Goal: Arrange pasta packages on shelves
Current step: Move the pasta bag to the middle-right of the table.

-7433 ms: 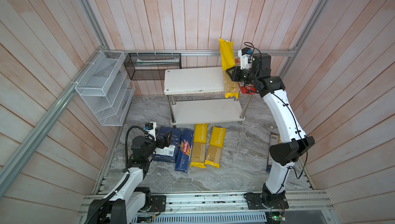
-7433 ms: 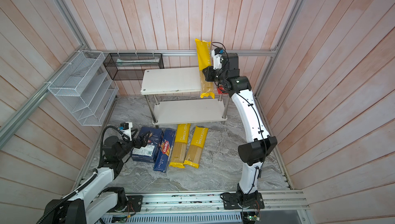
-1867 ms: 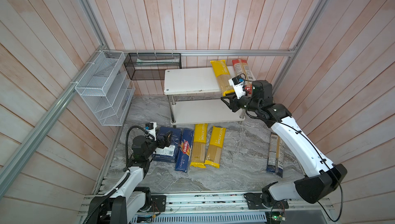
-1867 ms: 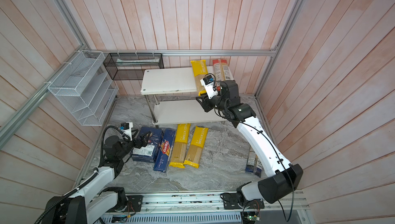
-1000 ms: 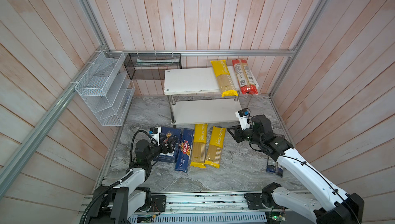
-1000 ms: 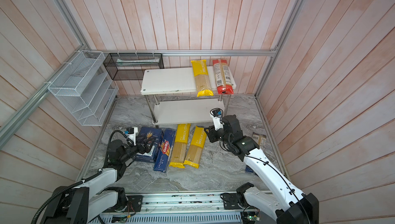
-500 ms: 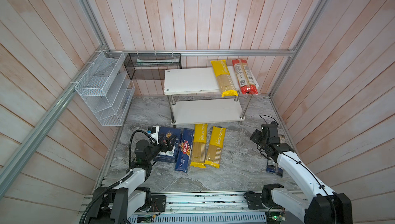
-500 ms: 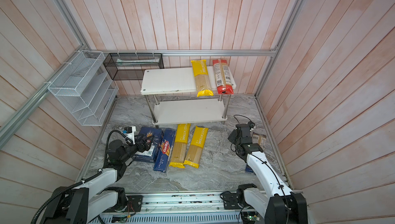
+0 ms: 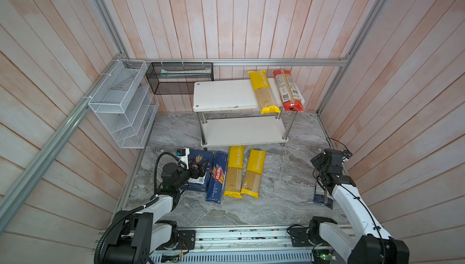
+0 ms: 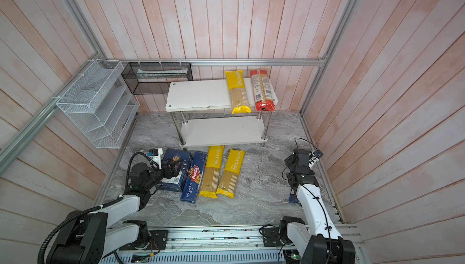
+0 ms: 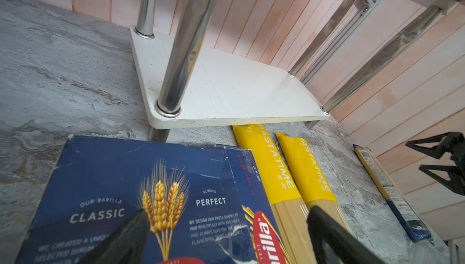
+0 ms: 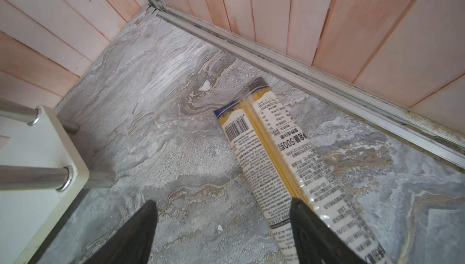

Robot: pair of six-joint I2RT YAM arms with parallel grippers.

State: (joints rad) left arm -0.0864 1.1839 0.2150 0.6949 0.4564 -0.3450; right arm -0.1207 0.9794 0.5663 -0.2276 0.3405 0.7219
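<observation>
A robot lab cell staged as a pantry: plank walls, aluminium frame, marble-print tabletop, shelves, pasta packs, 2 arms on a base rail.

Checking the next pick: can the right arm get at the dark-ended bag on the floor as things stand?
Probably yes: the right hand hangs open above the dark-ended bag, which lies flat with nothing on it.

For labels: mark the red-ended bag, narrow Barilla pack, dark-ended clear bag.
red-ended bag (image 9: 288,91), in a top view, printed label.
narrow Barilla pack (image 9: 218,175), in a top view, red logo.
dark-ended clear bag (image 12: 299,159), right wrist view, printed label.
</observation>
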